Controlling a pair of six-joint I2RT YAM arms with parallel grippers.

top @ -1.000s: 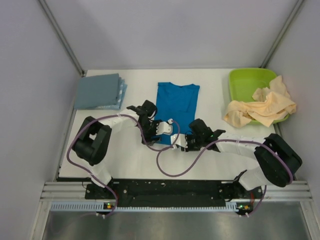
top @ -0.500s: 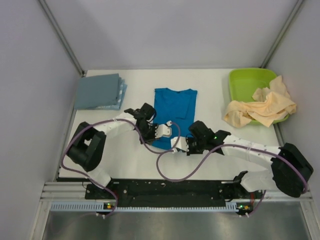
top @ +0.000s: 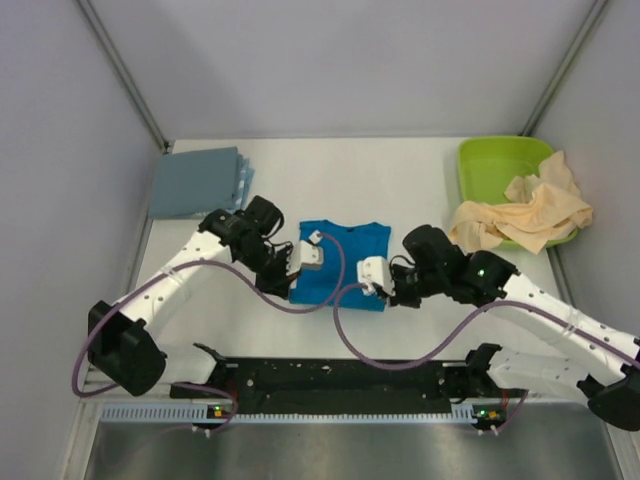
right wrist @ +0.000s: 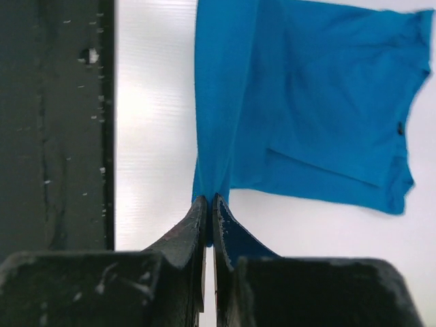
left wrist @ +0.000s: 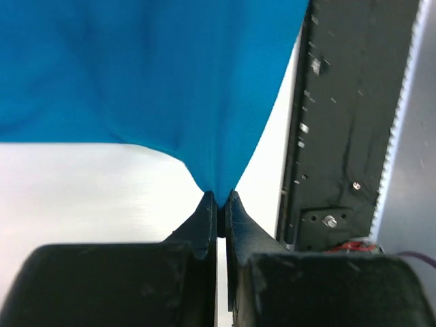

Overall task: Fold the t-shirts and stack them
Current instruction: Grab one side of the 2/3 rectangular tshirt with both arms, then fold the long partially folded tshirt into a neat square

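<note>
The bright blue t-shirt [top: 340, 262] lies mid-table with its collar end toward the back. My left gripper [top: 297, 272] is shut on the shirt's near left corner. In the left wrist view the blue cloth [left wrist: 136, 68] rises in a taut peak from the pinched tips of the left gripper [left wrist: 219, 202]. My right gripper [top: 388, 292] is shut on the near right corner. In the right wrist view a stretched strip of the blue shirt [right wrist: 306, 102] runs up from the right gripper [right wrist: 210, 202]. Folded grey-blue t-shirts [top: 198, 183] are stacked at the back left. A cream-peach t-shirt [top: 520, 215] hangs crumpled over the tub's rim.
The lime-green tub [top: 495, 160] stands at the back right corner. The black base rail [top: 340, 375] runs along the near table edge, close under both grippers, and shows in the wrist views as the rail [left wrist: 340, 102] and the rail [right wrist: 54, 102]. Purple cables loop beside each arm.
Both grippers went from open to shut on the blue shirt's near corners. Both arms drew back and raised those corners, and the shirt now looks shorter and sits nearer.
</note>
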